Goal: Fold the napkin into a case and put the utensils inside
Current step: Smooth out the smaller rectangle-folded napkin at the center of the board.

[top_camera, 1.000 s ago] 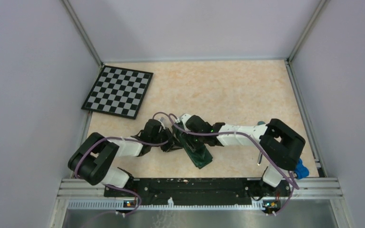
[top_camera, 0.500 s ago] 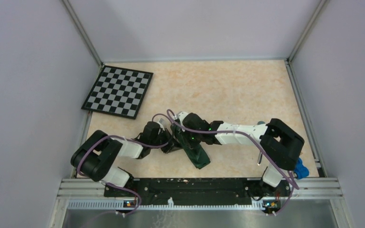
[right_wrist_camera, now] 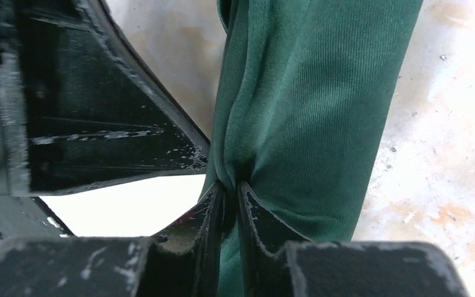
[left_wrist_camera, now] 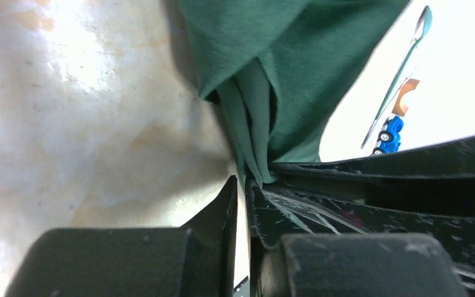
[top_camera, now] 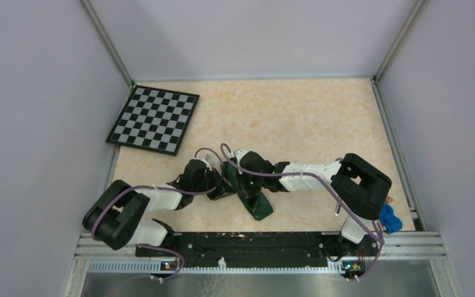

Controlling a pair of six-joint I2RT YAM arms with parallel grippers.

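Observation:
The dark green napkin lies folded into a long narrow band near the table's front middle. My right gripper is shut on a raised fold of the napkin, which bunches between its tips. My left gripper meets it from the left. Its jaws are nearly together, pinching the layered edge of the napkin at their very tips. In the top view the left gripper and right gripper sit side by side at the band's middle. One utensil with a teal head lies beyond; its handle shows beside the right arm.
A black-and-white checkered board lies at the far left. A blue toy car and a small tan wooden piece sit at the front right corner. A metal rail runs along the near edge, and walls close in on both sides.
Both grippers have closed on the cloth. The right gripper has shifted slightly left and toward the near edge.

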